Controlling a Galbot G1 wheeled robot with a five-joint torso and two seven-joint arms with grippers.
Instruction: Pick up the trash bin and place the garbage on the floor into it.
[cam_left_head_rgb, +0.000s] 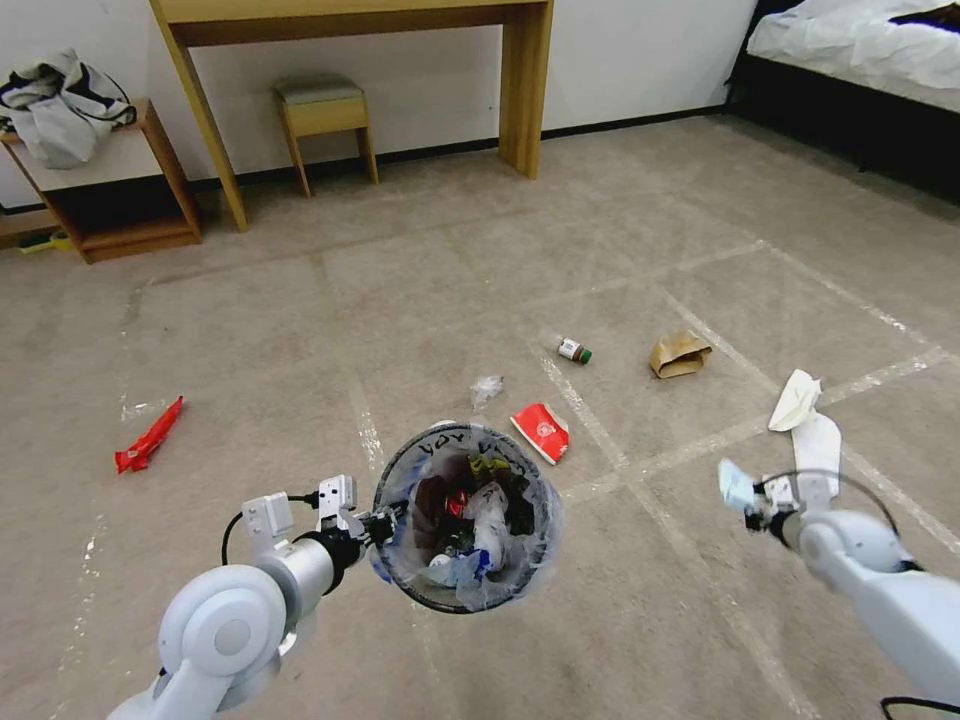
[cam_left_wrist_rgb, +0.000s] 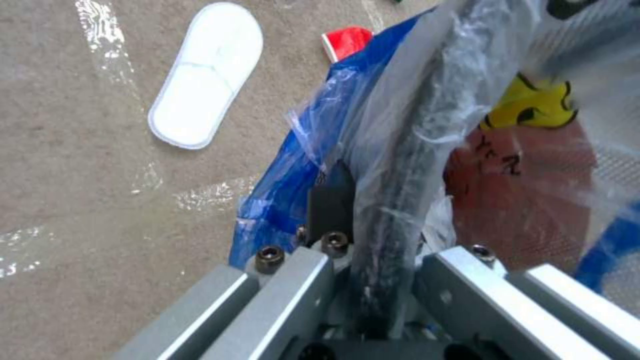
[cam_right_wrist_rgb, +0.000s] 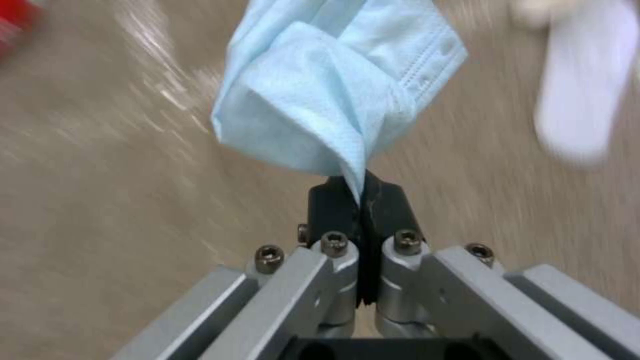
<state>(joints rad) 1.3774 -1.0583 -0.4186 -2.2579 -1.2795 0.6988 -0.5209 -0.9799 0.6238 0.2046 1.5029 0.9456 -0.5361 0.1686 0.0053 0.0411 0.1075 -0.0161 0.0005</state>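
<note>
From the head view, we held the trash bin (cam_left_head_rgb: 463, 518) by its rim in our left gripper (cam_left_head_rgb: 383, 524), above the floor (cam_left_head_rgb: 420, 290). Our right gripper (cam_left_head_rgb: 745, 500) carried the face mask (cam_left_head_rgb: 735, 484) well to the bin's right, nothing between them; a slipper (cam_left_head_rgb: 817, 450) lay below.

At the left wrist, our jaws were clamped on the bag-covered rim.

At the right wrist, our jaws pinched the mask's edge, its bulk hanging beyond the pads (cam_right_wrist_rgb: 331, 204).

Left gripper (cam_left_head_rgb: 385, 527) extended forward and low, fingers clamped on the trash bin (cam_left_head_rgb: 465, 520) rim; right gripper (cam_right_wrist_rgb: 363, 200) out to the right, pinching the face mask (cam_right_wrist_rgb: 333, 95)
</note>
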